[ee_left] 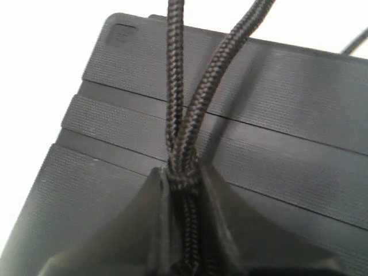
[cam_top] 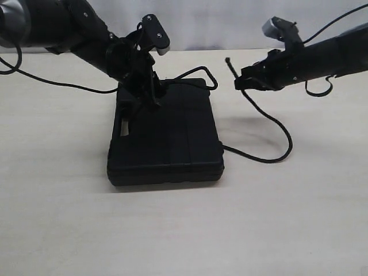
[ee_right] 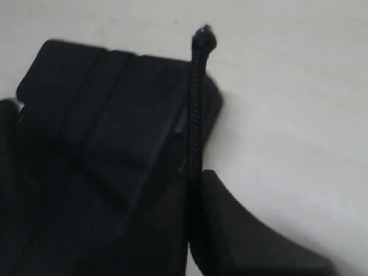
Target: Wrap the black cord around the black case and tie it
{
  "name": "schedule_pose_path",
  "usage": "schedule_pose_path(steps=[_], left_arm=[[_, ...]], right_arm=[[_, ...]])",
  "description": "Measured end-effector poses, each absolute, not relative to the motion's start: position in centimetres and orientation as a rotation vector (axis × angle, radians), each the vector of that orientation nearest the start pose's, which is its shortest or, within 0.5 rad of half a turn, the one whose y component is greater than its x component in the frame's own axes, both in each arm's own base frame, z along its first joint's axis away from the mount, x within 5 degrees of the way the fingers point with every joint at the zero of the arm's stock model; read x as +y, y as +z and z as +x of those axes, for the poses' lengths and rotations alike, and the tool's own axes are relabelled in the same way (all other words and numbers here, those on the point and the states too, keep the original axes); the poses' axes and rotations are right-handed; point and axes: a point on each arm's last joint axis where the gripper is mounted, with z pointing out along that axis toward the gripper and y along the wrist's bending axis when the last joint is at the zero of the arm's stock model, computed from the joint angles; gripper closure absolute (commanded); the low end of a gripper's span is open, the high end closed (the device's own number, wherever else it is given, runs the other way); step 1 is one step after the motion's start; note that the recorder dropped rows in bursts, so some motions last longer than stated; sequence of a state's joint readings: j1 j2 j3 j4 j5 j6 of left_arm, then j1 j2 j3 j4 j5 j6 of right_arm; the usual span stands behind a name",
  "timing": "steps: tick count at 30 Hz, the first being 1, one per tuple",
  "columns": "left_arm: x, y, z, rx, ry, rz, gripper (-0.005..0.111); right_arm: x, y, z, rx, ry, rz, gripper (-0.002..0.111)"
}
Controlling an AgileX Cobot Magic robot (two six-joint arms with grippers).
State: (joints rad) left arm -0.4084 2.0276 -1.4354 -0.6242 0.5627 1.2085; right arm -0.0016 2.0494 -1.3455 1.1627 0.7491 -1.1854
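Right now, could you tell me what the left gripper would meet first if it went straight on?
The black case: the left gripper, shut on two strands of the black cord, points down at its ribbed lid, close above it, though depth is unclear.

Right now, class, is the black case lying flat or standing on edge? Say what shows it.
Lying flat: the black case rests broad ribbed face up on the table, the black cord passing over that face.
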Motion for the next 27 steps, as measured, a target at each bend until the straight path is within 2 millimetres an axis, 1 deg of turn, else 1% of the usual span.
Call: schedule_pose_path(steps=[4,7,13,23,27], left_arm=[[-20.0,17.8,39.6,2.086,-0.264,1.348,0.107],[-20.0,17.2,40.0,2.087,-0.241,1.327,0.107],[-19.9,17.1,40.1,2.084,-0.23,1.315,0.107],[-19.9,17.1,40.2,2.079,-0.22,1.306,0.107],[-19.9,17.1,40.3,2.077,-0.218,1.304,0.107]], right_arm=[[7.4,17.2,41.0,2.318,0.874,-0.692,0.104],[7.8,17.3,40.5,2.291,0.943,-0.777,0.104],[8.0,17.5,40.1,2.278,0.99,-0.817,0.104],[8.7,18.0,38.8,2.233,1.186,-0.933,0.104],[8.7,18.1,38.6,2.224,1.211,-0.95,0.104]])
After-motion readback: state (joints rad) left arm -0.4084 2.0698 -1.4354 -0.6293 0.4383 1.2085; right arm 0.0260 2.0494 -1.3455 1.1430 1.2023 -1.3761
